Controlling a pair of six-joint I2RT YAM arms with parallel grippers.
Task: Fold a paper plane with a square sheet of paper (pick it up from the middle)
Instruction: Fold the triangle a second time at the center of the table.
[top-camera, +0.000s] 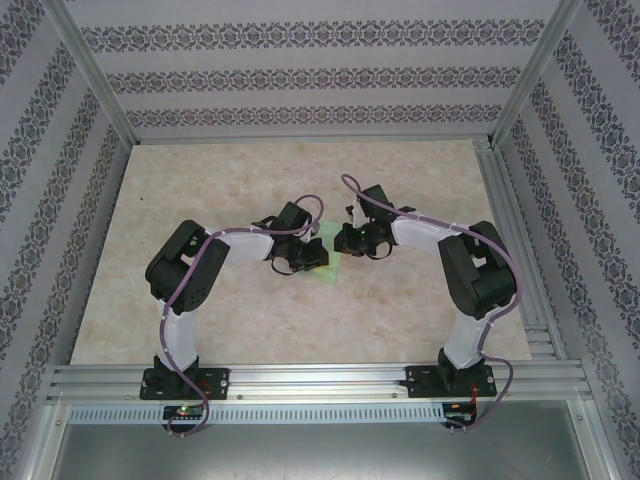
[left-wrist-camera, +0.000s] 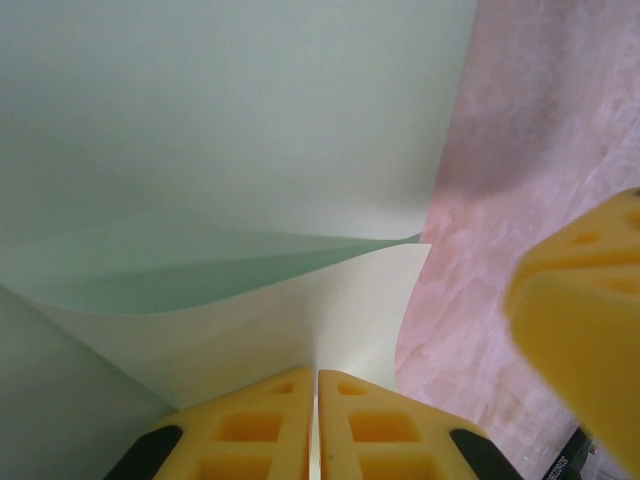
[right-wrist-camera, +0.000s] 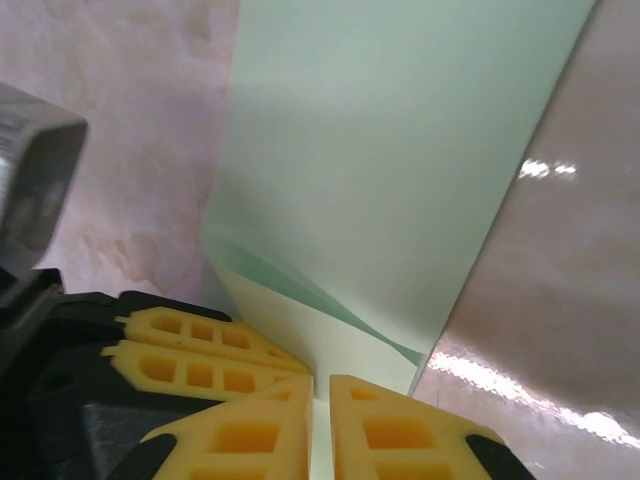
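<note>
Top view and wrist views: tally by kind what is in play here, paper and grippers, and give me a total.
Paper: 1, the sheet, partly folded
Grippers: 2, the left gripper and the right gripper, only the left one shut on the sheet
Total: 3

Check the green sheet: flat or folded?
Partly folded: the paper sheet shows one layer curling over another, with only the left gripper pinching it.
</note>
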